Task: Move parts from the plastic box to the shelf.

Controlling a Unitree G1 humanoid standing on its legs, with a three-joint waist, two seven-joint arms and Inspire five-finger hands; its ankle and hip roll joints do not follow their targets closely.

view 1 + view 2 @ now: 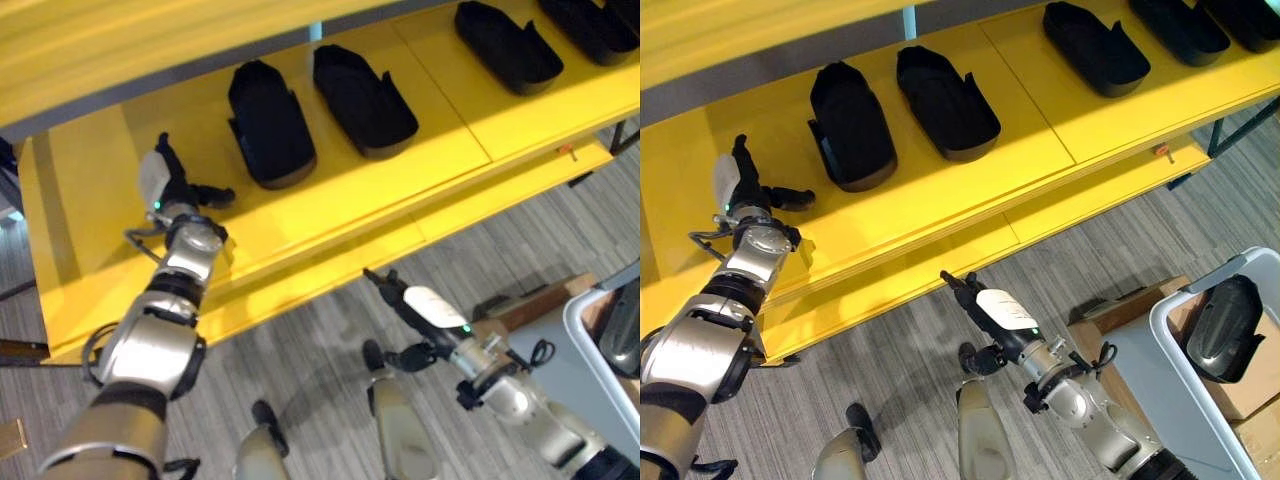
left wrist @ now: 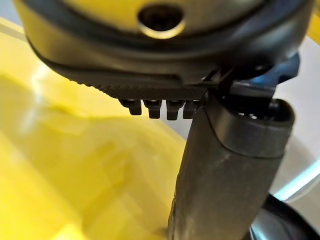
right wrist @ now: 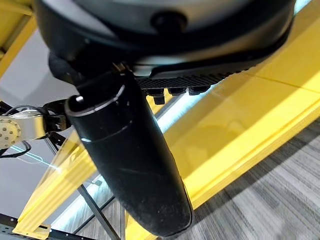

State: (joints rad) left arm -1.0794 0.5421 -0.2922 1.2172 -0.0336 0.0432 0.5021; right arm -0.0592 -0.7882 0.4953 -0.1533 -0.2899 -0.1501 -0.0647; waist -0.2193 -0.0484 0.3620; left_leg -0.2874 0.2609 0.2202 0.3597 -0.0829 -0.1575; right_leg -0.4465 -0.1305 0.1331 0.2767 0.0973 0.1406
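Several black moulded parts lie in a row on the yellow shelf [image 1: 400, 180]: two side by side [image 1: 270, 125] [image 1: 363, 100], and more farther right [image 1: 507, 47]. My left hand [image 1: 160, 180] rests over the shelf's left end, left of the nearest part and apart from it. It is open with fingers straight, thumb [image 2: 225, 170] out, and holds nothing. My right hand [image 1: 1000, 308] hovers open and empty above the floor in front of the shelf's lower lip. The grey plastic box [image 1: 1180, 340] stands at the right with one black part [image 1: 1223, 328] inside.
A yellow upper board [image 1: 150, 40] overhangs the shelf at the back. Brown cardboard [image 1: 1260, 380] sits by the plastic box. Grey carpet floor [image 1: 890, 350] runs along the shelf's front. A dark shelf leg [image 1: 1225, 130] stands at the far right.
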